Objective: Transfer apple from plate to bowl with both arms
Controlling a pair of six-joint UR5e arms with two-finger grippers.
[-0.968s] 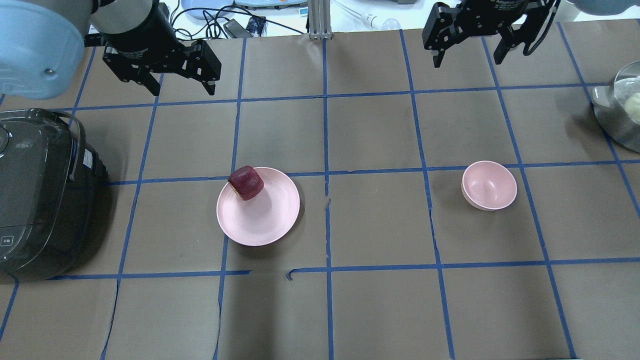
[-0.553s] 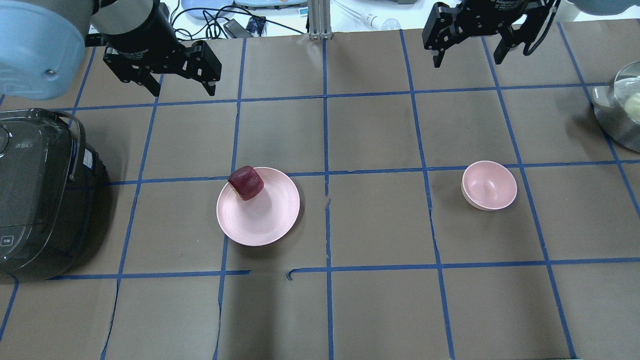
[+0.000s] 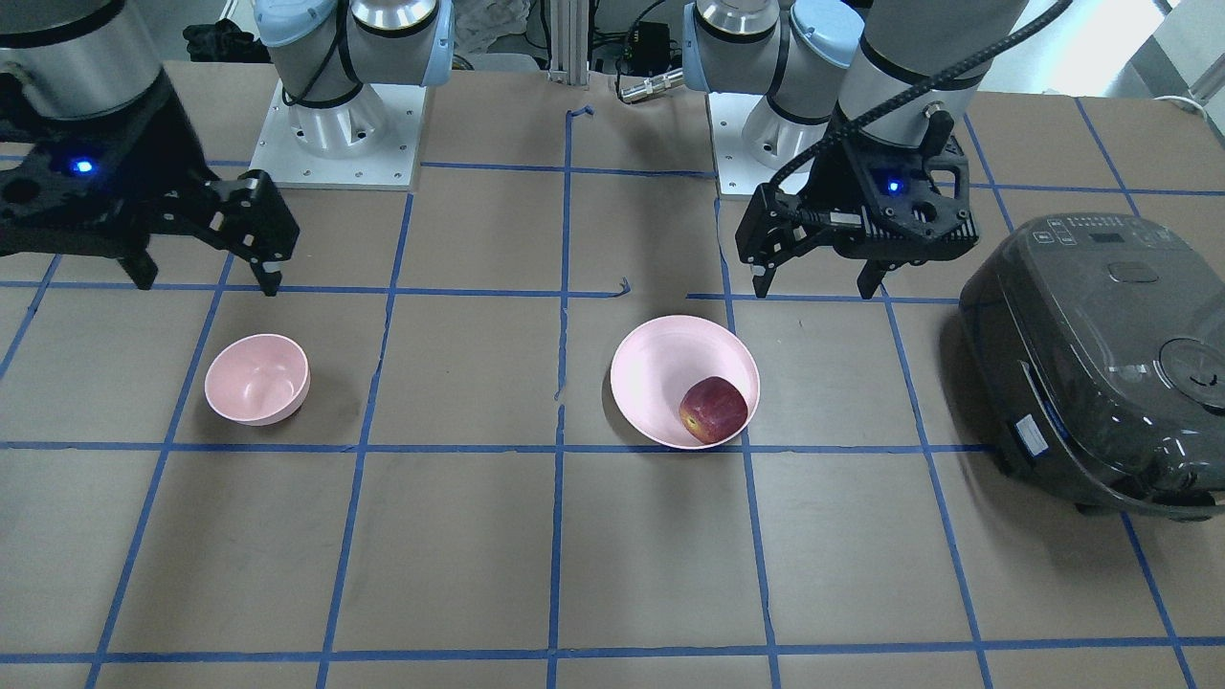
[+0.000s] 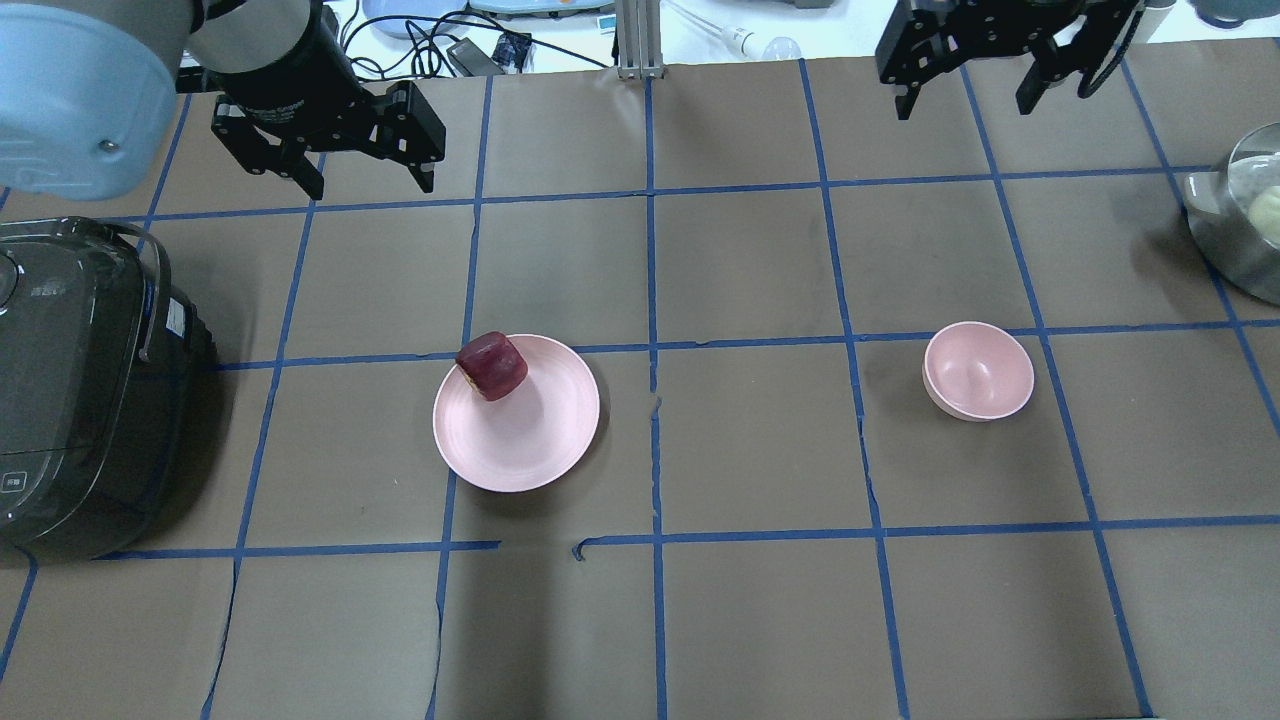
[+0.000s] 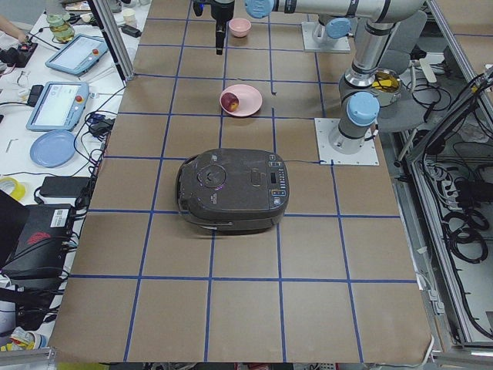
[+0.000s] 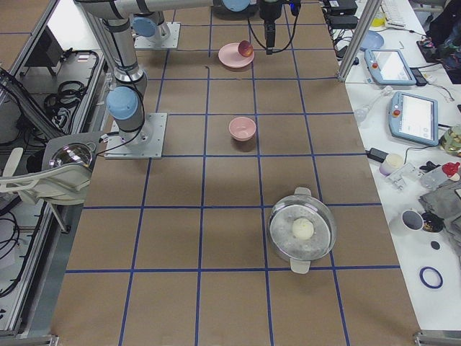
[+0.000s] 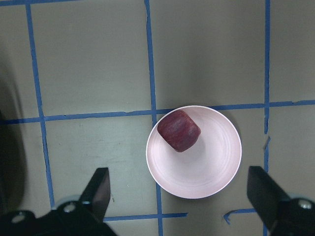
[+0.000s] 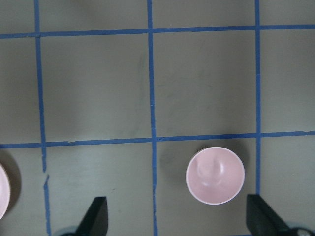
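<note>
The dark red apple (image 4: 492, 365) lies on the far left part of the pale pink plate (image 4: 530, 440), left of the table's middle. It also shows in the front view (image 3: 713, 410) and in the left wrist view (image 7: 179, 130). The small pink bowl (image 4: 980, 372) stands empty to the right, and shows in the right wrist view (image 8: 215, 175). My left gripper (image 4: 368, 183) is open and empty, high above the table beyond the plate. My right gripper (image 4: 963, 110) is open and empty, high beyond the bowl.
A dark rice cooker (image 4: 80, 390) stands at the left edge, close to the plate's side. A metal pot with a glass lid (image 4: 1245, 220) sits at the right edge. An aluminium post (image 4: 632, 40) stands at the far middle edge.
My right gripper has moved up and to the right in the overhead view, still open. My left gripper has shifted only slightly. Apple, plate and bowl have not moved.
</note>
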